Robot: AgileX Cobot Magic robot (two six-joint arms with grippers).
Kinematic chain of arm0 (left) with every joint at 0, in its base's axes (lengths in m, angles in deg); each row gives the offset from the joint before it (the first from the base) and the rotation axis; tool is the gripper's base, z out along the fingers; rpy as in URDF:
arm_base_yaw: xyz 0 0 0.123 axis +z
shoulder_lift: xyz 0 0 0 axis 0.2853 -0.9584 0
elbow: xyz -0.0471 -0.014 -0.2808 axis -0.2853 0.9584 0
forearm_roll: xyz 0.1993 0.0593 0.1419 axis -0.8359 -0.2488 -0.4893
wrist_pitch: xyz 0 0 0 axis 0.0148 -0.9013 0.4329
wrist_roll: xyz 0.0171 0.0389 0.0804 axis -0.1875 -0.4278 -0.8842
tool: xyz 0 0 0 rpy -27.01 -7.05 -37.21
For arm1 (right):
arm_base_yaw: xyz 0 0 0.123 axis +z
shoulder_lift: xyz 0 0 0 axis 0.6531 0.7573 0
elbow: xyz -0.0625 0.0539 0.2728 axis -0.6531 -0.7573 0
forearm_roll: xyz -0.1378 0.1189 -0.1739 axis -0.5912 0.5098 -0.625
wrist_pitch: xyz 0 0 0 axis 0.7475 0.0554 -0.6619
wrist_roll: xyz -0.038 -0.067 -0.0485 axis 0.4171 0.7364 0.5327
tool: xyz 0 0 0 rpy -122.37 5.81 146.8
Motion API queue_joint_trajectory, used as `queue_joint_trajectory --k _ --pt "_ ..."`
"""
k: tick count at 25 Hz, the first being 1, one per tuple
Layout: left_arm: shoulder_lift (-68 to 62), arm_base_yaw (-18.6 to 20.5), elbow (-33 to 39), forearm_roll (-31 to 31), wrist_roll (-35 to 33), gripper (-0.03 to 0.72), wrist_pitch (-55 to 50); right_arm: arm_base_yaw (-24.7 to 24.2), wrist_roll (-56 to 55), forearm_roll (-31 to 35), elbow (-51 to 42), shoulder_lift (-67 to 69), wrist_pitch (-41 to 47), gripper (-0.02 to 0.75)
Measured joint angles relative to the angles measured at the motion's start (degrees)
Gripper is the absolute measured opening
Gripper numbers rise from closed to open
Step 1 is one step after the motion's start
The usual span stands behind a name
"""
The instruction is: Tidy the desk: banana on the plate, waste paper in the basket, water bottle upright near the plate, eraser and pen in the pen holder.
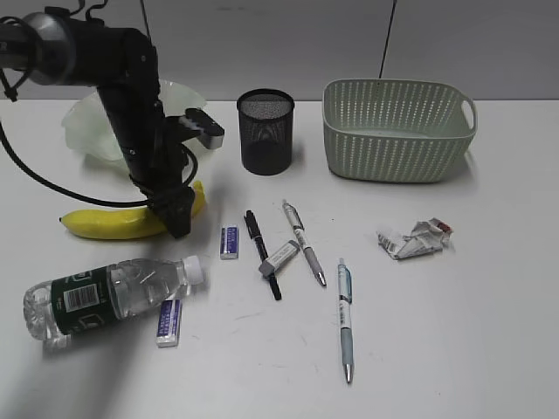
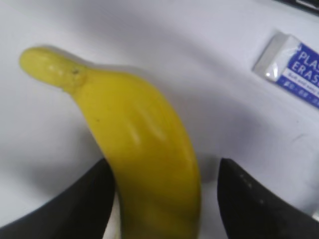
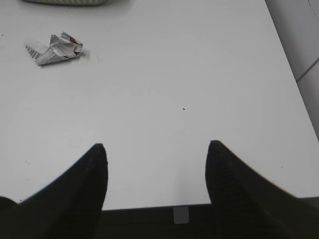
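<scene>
The yellow banana [image 1: 109, 225] lies on the desk [image 1: 454, 349] in front of the pale green plate [image 1: 80, 129]. My left gripper [image 1: 177, 218] stands open astride its right end. In the left wrist view the banana [image 2: 139, 149] runs between the fingers of the left gripper [image 2: 164, 164], close to the left one, with a gap to the right one. The water bottle [image 1: 109, 295] lies on its side at the front left. Waste paper [image 1: 415, 238] sits on the right. My right gripper [image 3: 157, 145] is open and empty over bare desk, the waste paper [image 3: 54, 49] far ahead to its left.
The black mesh pen holder [image 1: 265, 131] and the green basket [image 1: 397, 131] stand at the back. Three pens [image 1: 262, 253] [image 1: 304, 243] [image 1: 345, 319] and three erasers [image 1: 229, 241] [image 1: 169, 322] [image 1: 279, 257] lie mid-desk. One eraser [image 2: 294, 67] lies right of the banana. The desk's front edge [image 3: 149, 206] is below the right gripper.
</scene>
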Motion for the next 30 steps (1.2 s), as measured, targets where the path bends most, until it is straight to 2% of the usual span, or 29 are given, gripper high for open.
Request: queue_joint_trajectory --k 2,4,5,11,17,23,27,30 --pt "-0.1 -0.5 0.0 -1.1 0.0 0.461 -0.2 0.0 0.0 0.0 0.0 0.0 0.0 0.494" --pt "-0.1 -1.3 -0.1 -3.3 0.1 0.351 0.6 0.0 0.0 0.0 0.0 0.0 0.0 0.494" --pt "-0.1 -1.8 -0.1 -4.3 0.1 0.330 0.7 0.0 0.0 0.0 0.0 0.0 0.0 0.494" --pt "0.2 -6.3 -2.1 -4.6 0.1 0.335 -0.2 0.0 0.0 0.0 0.0 0.0 0.0 0.494" --pt "5.4 -7.4 -11.2 -5.7 4.2 0.335 -3.9 0.0 0.0 0.0 0.0 0.0 0.0 0.494" --pt "8.6 -4.8 -19.8 -12.7 8.6 0.335 -3.4 0.0 0.0 0.0 0.0 0.0 0.0 0.494" --pt "7.0 0.4 -20.2 -12.0 10.6 0.335 3.7 0.0 0.0 0.0 0.0 0.0 0.0 0.494" --pt "3.6 4.1 -20.2 -8.8 11.4 0.335 9.7 0.0 0.0 0.0 0.0 0.0 0.0 0.494"
